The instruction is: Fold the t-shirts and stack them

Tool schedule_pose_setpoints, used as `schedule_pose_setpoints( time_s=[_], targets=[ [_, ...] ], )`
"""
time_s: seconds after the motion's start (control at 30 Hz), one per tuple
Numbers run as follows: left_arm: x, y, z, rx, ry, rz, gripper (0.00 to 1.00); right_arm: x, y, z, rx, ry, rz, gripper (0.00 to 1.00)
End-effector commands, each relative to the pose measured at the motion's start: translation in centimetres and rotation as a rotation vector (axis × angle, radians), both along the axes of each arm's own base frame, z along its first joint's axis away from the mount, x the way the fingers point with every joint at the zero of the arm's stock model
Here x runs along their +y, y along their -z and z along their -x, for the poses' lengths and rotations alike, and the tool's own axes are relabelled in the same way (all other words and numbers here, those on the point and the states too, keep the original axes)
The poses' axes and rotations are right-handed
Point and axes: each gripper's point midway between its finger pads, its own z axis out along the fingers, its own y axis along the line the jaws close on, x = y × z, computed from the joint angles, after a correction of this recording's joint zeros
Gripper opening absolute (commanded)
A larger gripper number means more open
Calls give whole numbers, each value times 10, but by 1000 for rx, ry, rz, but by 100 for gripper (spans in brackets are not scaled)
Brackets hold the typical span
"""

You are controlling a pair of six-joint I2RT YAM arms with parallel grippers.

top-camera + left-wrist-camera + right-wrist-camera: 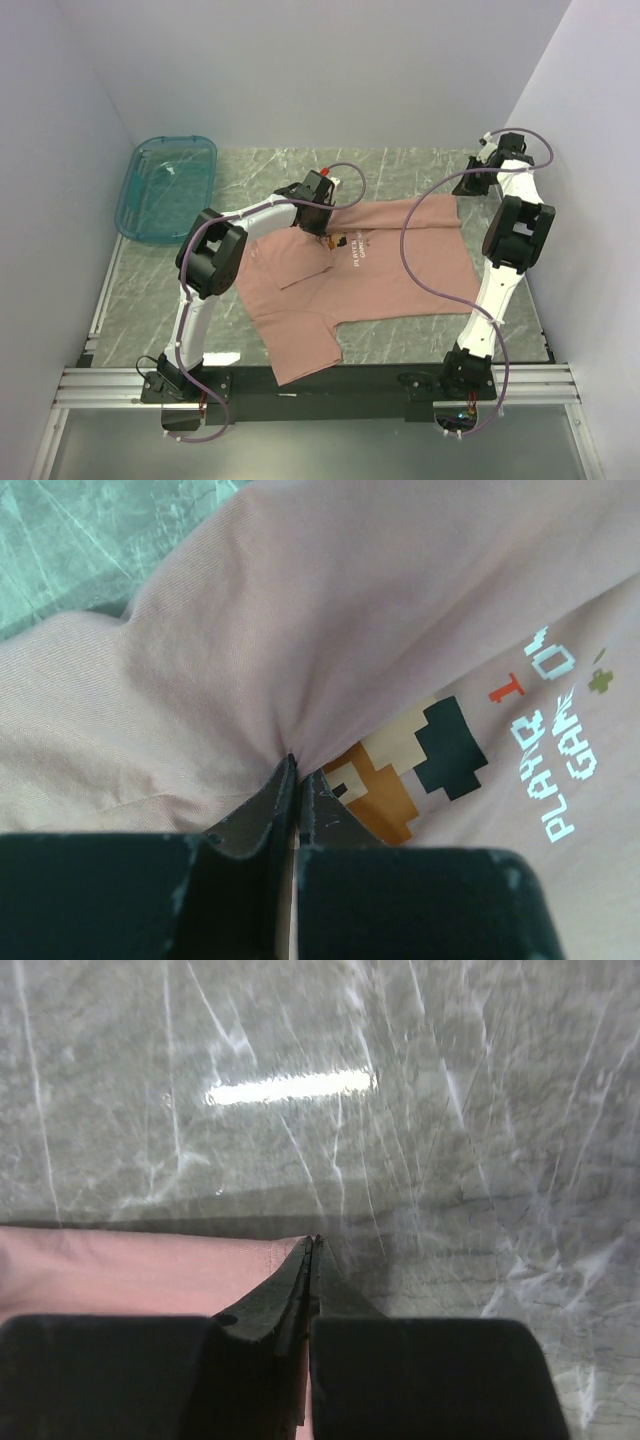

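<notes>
A dusty-pink t-shirt [380,280] lies spread on the marble table, with one sleeve reaching toward the near edge. My left gripper [328,235] is shut on a raised pinch of the cloth right beside the chest print. In the left wrist view the fabric [300,610] bunches into the closed tips of the left gripper [297,770], with the pixel figure [420,760] and white text just to the right. My right gripper [462,190] sits at the shirt's far right corner. Its wrist view shows the right gripper [313,1242] shut on the pink hem [130,1270].
A translucent teal bin [168,185] stands at the far left of the table [160,290]. White walls close in on the left, back and right. Purple cables loop over both arms, and one hangs across the shirt's right half [420,270].
</notes>
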Motion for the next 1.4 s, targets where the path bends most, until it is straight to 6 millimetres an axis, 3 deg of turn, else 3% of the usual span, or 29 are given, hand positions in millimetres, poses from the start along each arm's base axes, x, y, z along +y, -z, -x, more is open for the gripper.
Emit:
schedule_pose_setpoints(
  time_s=[0.0, 0.23, 0.5, 0.6, 0.7, 0.73, 0.87, 0.93, 1.07, 1.13, 1.17, 1.23, 1.27, 1.33, 1.37],
  targets=[
    [4, -27, 1, -51, 6, -6, 4, -6, -16, -16, -56, 11, 35, 0],
    [2, -29, -2, -53, 3, -2, 4, -8, -22, -19, -76, 19, 37, 0],
    [-1, -49, 0, -89, 18, 42, 5, -10, -25, -25, -88, 25, 48, 0],
    [0, -56, 2, -106, 20, 52, 10, -11, -29, -29, -100, 29, 56, 0],
    [2, -63, 5, -117, 23, 62, 20, -11, -30, -31, -107, 29, 59, 0],
    [2, -68, 7, -120, 27, 72, 30, -11, -29, -32, -107, 30, 58, 0],
    [4, -70, 17, -106, 46, 82, 50, -10, -28, -31, -102, 25, 59, 3],
    [8, -78, 20, -122, 40, 87, 65, -10, -29, -31, -104, 20, 59, 11],
    [27, -81, 28, -140, 4, 53, 70, -9, -31, -30, -106, 14, 60, 21],
    [47, -92, 22, -172, -71, 47, 71, -8, -33, -29, -114, 10, 61, 22],
    [58, -86, 23, -158, -105, 44, 72, -8, -32, -29, -111, 10, 59, 22],
    [87, -97, 12, -154, -217, 106, 72, -9, -32, -28, -114, 9, 59, 23],
    [115, -92, 2, -146, -295, 129, 71, -7, -31, -28, -111, 5, 52, 23],
    [132, -97, -5, -119, -373, 220, 68, -5, -29, -28, -108, 1, 46, 23],
    [155, -96, -15, -115, -440, 240, 67, -5, -28, -28, -107, 0, 43, 23]
  ],
)
